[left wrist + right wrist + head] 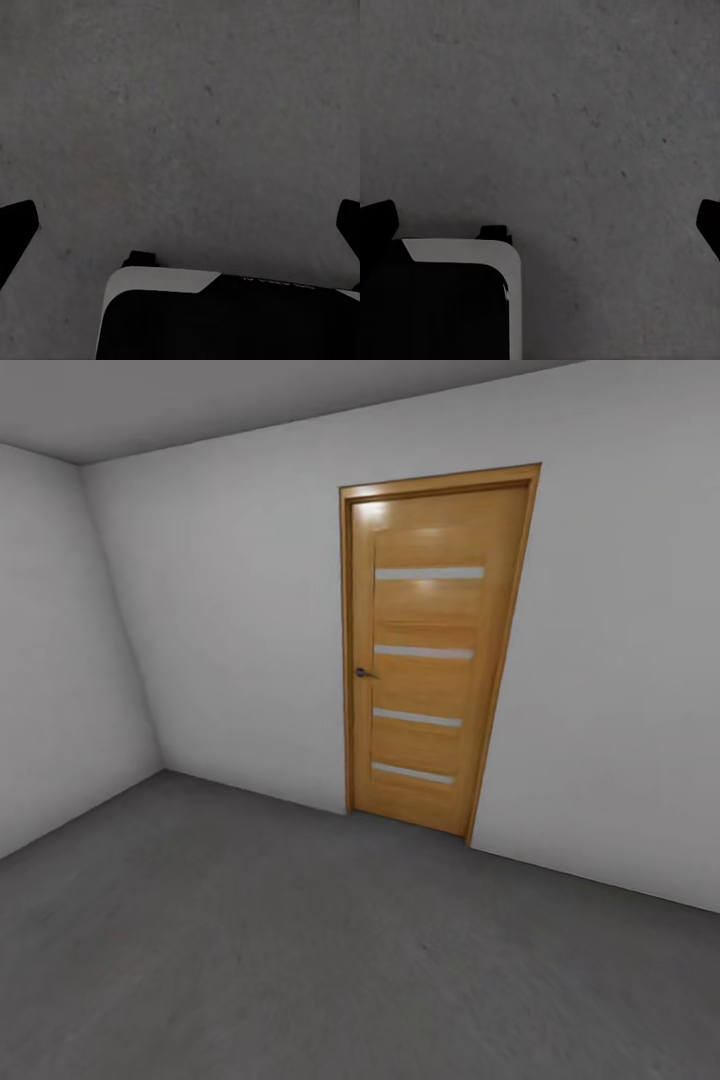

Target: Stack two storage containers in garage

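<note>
The garage is entered: pale grey walls [230,610] and a dark concrete floor [300,960] are faced, a closed wooden door [430,650] ahead. No storage containers are seen here. Both grippers, left [180,225] and right [540,217], are held spread and empty over the floor, probably for travel.

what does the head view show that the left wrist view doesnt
Head view alone: a closed wooden door with four pale horizontal strips and a small dark handle, set in pale grey walls, plus the ceiling. Left wrist view alone: the left gripper, its dark fingertips spread wide at the frame's edges with nothing between them, and a black-and-white part of the robot below. Shared: the dark grey rough concrete floor.
</note>
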### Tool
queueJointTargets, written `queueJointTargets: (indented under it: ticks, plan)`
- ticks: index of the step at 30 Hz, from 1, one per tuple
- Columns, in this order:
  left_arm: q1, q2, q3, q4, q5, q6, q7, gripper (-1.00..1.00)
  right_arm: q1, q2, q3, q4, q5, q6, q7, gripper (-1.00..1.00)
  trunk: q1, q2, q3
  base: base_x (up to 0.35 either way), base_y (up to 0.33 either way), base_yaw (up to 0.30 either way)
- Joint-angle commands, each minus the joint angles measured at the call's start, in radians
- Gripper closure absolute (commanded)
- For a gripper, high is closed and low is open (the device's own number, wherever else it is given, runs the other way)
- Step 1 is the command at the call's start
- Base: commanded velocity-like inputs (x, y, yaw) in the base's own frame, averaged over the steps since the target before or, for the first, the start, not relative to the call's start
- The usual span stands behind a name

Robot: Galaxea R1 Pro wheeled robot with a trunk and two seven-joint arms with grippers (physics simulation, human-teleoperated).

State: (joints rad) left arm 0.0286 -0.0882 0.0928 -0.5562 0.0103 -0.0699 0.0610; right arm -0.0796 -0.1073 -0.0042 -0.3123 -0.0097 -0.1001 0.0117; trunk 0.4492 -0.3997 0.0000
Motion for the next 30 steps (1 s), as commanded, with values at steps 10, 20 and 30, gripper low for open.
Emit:
queueJointTargets:
  ticks: [10,20,30]
  plan:
    - [0.000,-0.001,0.002,-0.001,0.001,-0.001,0.000,-1.00,0.000,0.000,0.000,0.001,-0.001,-0.003,0.001,-1.00,0.001,0.000,0.000,0.291,0.213,0.000]
    - [0.000,-0.002,0.004,-0.001,0.001,-0.002,0.000,-1.00,0.000,0.000,0.000,0.001,-0.001,-0.003,0.001,-1.00,0.001,0.000,0.000,0.291,0.210,0.000]
    - [0.000,-0.002,0.004,-0.001,0.000,-0.002,0.001,-1.00,0.000,0.000,0.000,0.001,-0.001,-0.003,0.001,-1.00,0.001,0.000,0.000,0.292,0.181,0.000]
